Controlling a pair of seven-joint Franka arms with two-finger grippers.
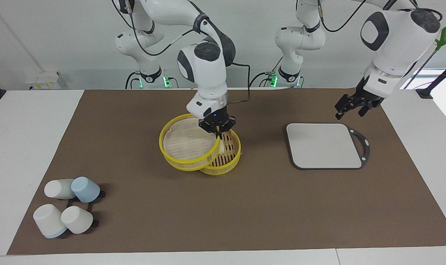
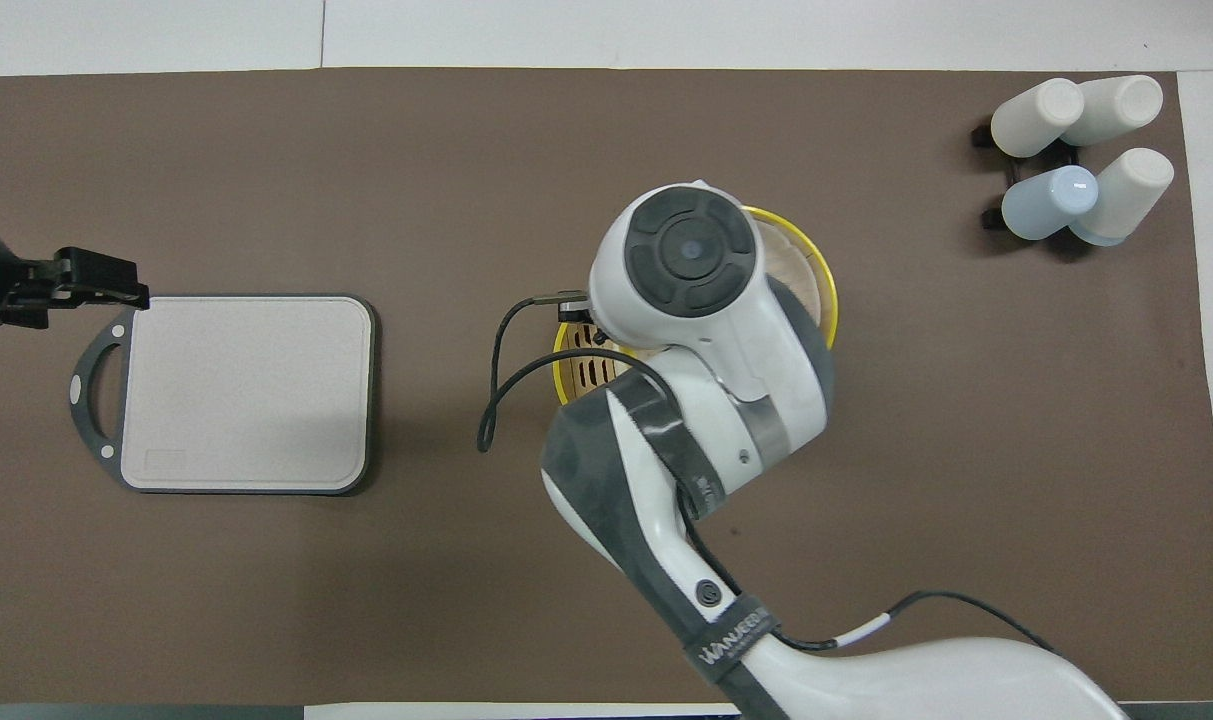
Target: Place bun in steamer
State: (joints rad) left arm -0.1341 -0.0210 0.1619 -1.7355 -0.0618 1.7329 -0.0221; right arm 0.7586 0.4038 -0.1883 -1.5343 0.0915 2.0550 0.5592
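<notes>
Right gripper (image 1: 218, 129) pinches the bun (image 1: 221, 146) inside the steamer (image 1: 228, 162) rim; left gripper (image 1: 351, 106) waits, fingers apart.

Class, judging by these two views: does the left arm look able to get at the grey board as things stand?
Probably yes. The left gripper hangs over the brown mat just beside the grey board, whose top is bare. The right gripper is busy at the steamer, well clear of it.

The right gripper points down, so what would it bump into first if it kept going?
Probably the bun under the right gripper, a pale lump inside the steamer on its slatted floor. The gripper's fingers already straddle the tilted upper tier's yellow rim, though depth is unclear.
</notes>
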